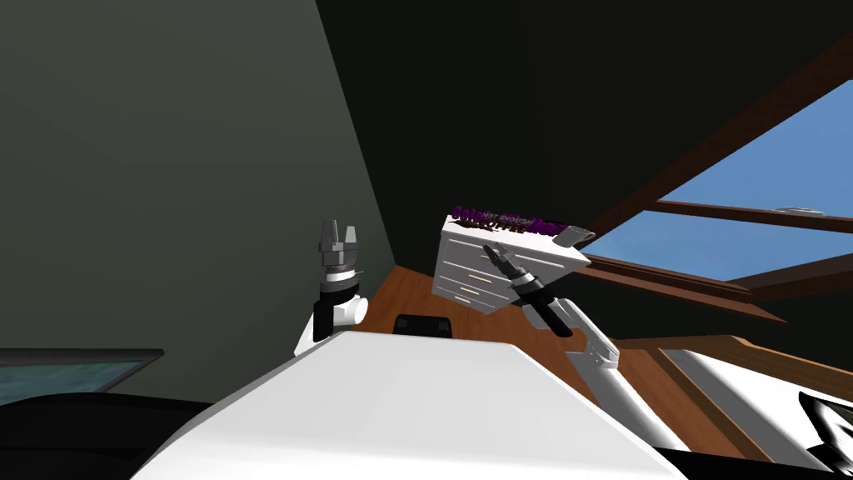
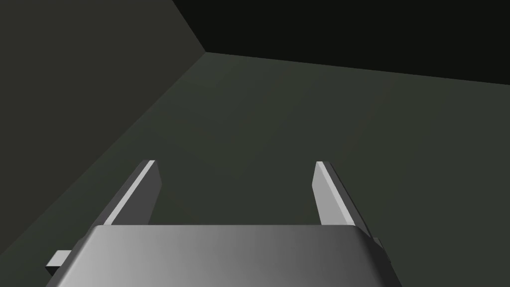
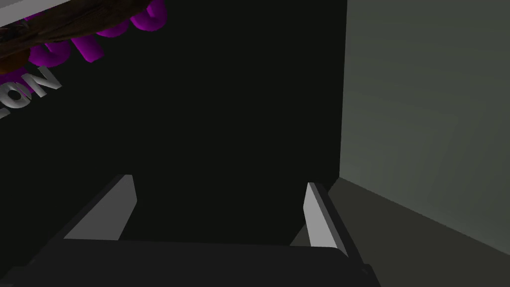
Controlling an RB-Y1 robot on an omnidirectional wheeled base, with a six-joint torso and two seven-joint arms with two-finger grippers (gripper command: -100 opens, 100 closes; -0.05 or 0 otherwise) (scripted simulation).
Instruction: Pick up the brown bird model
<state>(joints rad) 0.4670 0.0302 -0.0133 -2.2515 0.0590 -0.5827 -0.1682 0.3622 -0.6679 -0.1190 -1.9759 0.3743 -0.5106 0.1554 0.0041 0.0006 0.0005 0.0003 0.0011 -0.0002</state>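
Brown bird model (image 3: 74, 25) lies against the purple letters (image 3: 124, 25) on the white chest of drawers (image 1: 500, 275), off to one side of the right gripper (image 3: 219, 182), beyond its fingertips. Its fingers stand apart, empty. Grey lettering (image 3: 30, 92) beside the bird reads "LON". The left gripper (image 2: 236, 164) is raised, fingers apart.

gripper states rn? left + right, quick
Left gripper: open, holding nothing.
Right gripper: open, holding nothing, by the white dresser.
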